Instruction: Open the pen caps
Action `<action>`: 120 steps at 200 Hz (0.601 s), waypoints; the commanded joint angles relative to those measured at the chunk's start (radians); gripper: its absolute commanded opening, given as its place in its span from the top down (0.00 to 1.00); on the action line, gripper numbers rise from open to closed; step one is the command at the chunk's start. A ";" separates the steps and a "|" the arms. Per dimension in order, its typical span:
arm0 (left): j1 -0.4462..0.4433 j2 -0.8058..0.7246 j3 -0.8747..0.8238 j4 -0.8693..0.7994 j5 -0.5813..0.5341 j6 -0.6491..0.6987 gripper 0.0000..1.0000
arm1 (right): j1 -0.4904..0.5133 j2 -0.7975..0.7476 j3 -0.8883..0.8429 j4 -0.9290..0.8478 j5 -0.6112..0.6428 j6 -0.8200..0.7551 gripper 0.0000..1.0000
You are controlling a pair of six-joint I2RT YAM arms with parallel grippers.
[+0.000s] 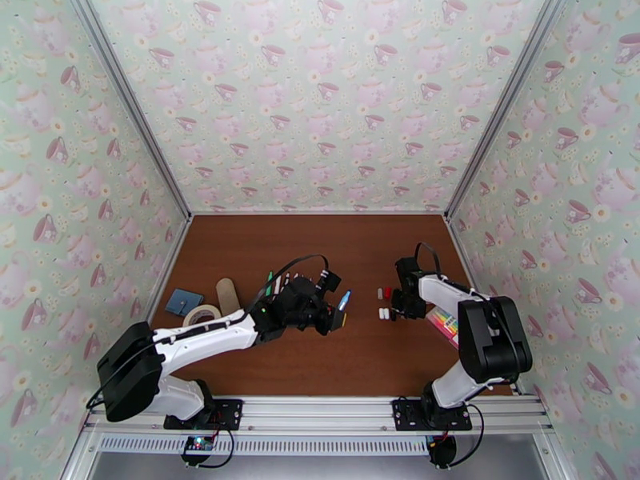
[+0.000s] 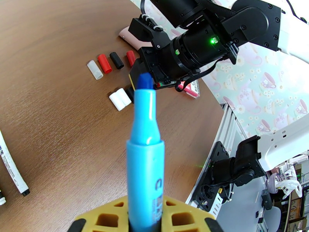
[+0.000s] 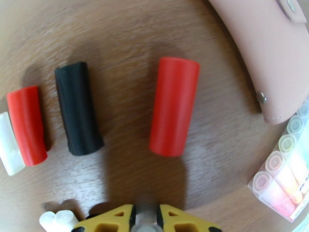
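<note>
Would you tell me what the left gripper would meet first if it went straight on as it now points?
Likely the right gripper: the blue plastic marker pen held by the left gripper aims at it across a gap; depth is unclear.

Left claw [image 2: 145, 218] is clamped on an outstretched arm; right claw [image 3: 146, 214] points down, fingers close together.

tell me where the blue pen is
In the top view the blue pen is clamped in the left gripper over the table's middle, uncapped tip toward the loose caps on the right.
</note>
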 commanded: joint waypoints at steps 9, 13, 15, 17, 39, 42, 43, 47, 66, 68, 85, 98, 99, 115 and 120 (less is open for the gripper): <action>0.005 0.010 0.003 0.011 0.009 -0.015 0.96 | -0.004 -0.014 0.010 -0.014 -0.017 0.001 0.70; 0.006 0.010 0.001 0.011 0.009 -0.015 0.96 | -0.003 -0.016 0.010 -0.015 -0.017 0.001 0.70; 0.006 0.010 0.001 0.010 0.010 -0.016 0.96 | -0.004 -0.019 0.010 -0.015 -0.017 0.001 0.70; 0.006 0.010 0.001 0.010 0.010 -0.016 0.96 | -0.003 -0.020 0.012 -0.016 -0.016 0.001 0.70; 0.005 0.010 0.003 -0.001 0.008 -0.020 0.96 | -0.003 -0.049 0.013 -0.025 -0.026 0.009 0.70; 0.005 0.010 0.003 -0.003 0.007 -0.021 0.96 | -0.003 -0.056 0.014 -0.025 -0.027 0.012 0.70; 0.004 0.009 0.003 -0.004 0.006 -0.021 0.96 | -0.003 -0.060 0.014 -0.026 -0.028 0.011 0.70; 0.005 0.009 0.005 -0.007 0.003 -0.022 0.96 | -0.003 -0.069 0.012 -0.026 -0.027 0.013 0.70; 0.004 0.008 0.009 -0.014 -0.015 -0.032 0.95 | 0.006 -0.125 0.011 -0.024 -0.039 0.014 0.68; 0.004 0.009 0.009 -0.013 -0.015 -0.034 0.94 | 0.007 -0.130 0.013 -0.026 -0.039 0.014 0.68; 0.004 0.018 0.021 -0.021 -0.037 -0.049 0.92 | 0.021 -0.179 0.011 -0.026 -0.046 0.015 0.67; -0.002 0.029 0.039 -0.046 -0.072 -0.058 0.92 | 0.035 -0.231 0.001 -0.007 -0.071 0.013 0.66; -0.002 0.030 0.040 -0.048 -0.074 -0.058 0.92 | 0.037 -0.233 0.000 -0.005 -0.076 0.012 0.66; -0.012 0.054 0.071 -0.091 -0.120 -0.071 0.92 | 0.058 -0.304 -0.028 0.058 -0.162 -0.002 0.62; -0.017 0.063 0.083 -0.106 -0.136 -0.075 0.92 | 0.066 -0.323 -0.037 0.081 -0.193 -0.004 0.60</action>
